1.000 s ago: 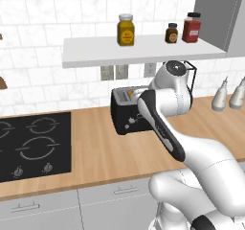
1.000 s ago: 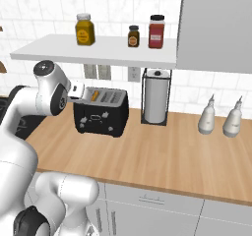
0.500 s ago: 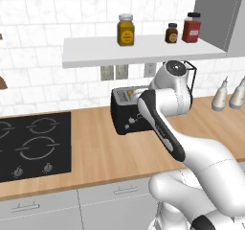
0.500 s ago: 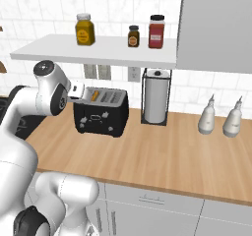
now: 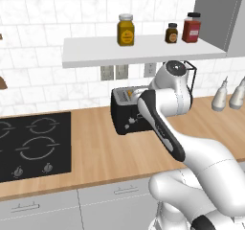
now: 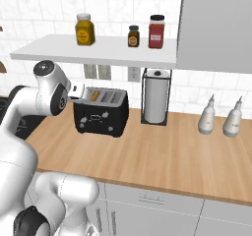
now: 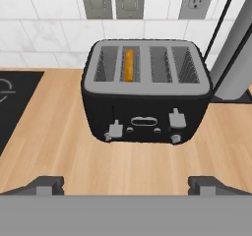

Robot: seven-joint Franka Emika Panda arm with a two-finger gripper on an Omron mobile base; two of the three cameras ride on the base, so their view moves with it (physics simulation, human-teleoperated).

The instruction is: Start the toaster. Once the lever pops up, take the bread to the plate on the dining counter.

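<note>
The toaster sits on the wooden tabletop, close to the tiled wall. The bread stands down inside one of the toaster's left slots, and only its orange edge shows. The paper towel roll is just beside the toaster on one side, and the black hob is on the other side.

The claw hangs in front of the toaster and a bit above it. It is wide open and has hold of nothing.

I think the toaster is already started, and the arm is waiting for the lever to pop up. Two small grey levers stick out of the toaster's front. The left lever is below the bread's slot, and it has already been pushed down.

Next the claw needs to wait where it is until that lever pops up, then go for the bread. It does not need to press the lever, which is already down. It must not bump the toaster and slide it away.
</note>
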